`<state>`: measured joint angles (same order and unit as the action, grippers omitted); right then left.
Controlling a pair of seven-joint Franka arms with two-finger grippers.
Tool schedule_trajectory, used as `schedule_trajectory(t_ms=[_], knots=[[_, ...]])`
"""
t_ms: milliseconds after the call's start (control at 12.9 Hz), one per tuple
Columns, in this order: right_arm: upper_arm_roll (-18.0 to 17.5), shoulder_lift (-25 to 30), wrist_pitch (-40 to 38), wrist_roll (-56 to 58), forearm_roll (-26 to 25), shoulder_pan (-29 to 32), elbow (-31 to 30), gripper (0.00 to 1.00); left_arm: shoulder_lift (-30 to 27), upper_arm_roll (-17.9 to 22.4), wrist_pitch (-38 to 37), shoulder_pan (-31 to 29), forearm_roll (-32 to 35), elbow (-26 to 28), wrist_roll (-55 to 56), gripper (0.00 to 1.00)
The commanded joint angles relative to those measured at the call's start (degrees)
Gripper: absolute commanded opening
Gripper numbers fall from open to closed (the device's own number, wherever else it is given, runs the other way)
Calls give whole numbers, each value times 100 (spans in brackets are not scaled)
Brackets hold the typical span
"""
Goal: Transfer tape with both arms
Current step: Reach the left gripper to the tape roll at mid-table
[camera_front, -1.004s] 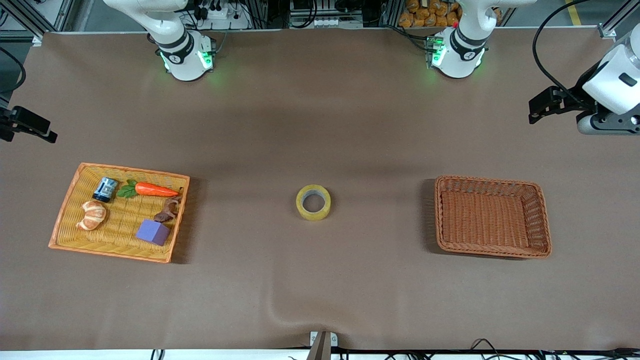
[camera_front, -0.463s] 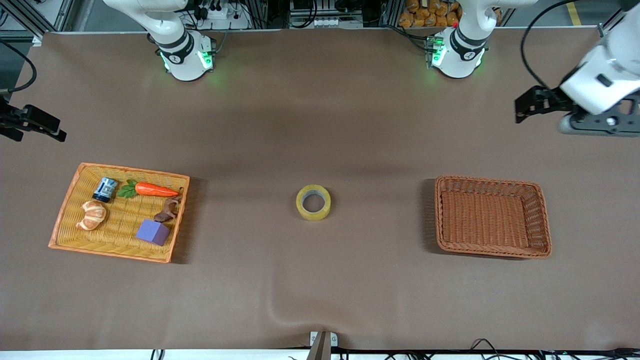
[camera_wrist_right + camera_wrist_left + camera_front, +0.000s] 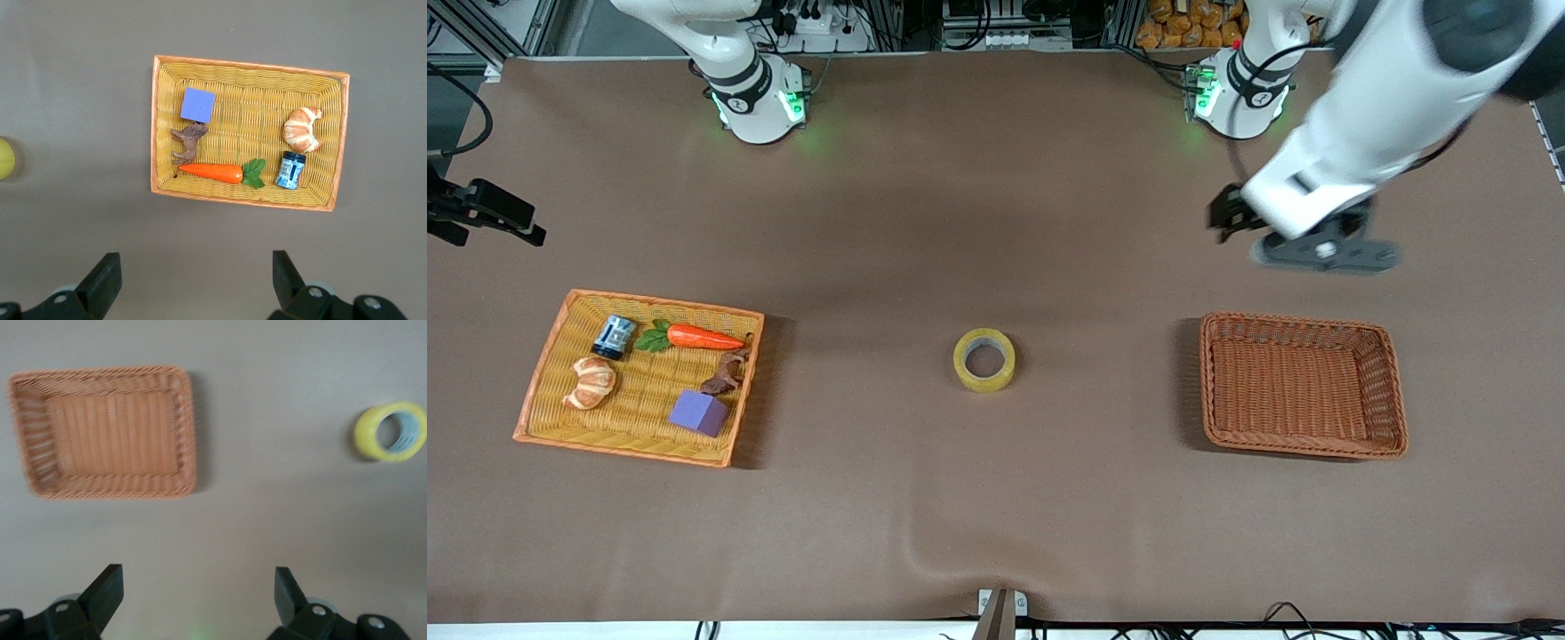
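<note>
Tape (image 3: 984, 359) flat mid-table, left tool (image 3: 197, 597) and right tool (image 3: 197, 277) wide open, empty

Left arm reaches out from its base, forearm sloping down high above the counter, wrist tilted, the left claw (image 3: 193, 597) spread wide with nothing between its fingers. The right claw (image 3: 193, 277) hangs high, fingers equally wide apart and empty; only its black tip (image 3: 485, 213) peeks in at the edge of the front view.
</note>
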<state>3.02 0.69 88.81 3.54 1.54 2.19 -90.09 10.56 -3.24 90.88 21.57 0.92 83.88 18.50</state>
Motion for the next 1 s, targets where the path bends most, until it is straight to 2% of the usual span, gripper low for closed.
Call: schedule_trajectory(t_ms=[0, 386, 541, 927], knots=[[-73, 133, 5, 33, -22, 71, -106, 100, 664, 43, 603, 233, -188, -250, 268, 100], [-56, 125, 14, 41, -57, 62, -114, 100, 1815, 43, 2053, 506, -277, -188, 698, 100], [-56, 124, 14, 33, -48, 62, -114, 100, 2273, 51, 2765, 830, -294, -188, 1198, 100], [-56, 124, 14, 41, -48, 71, -114, 100, 3003, 43, 3785, 1411, -321, -241, 2218, 100]])
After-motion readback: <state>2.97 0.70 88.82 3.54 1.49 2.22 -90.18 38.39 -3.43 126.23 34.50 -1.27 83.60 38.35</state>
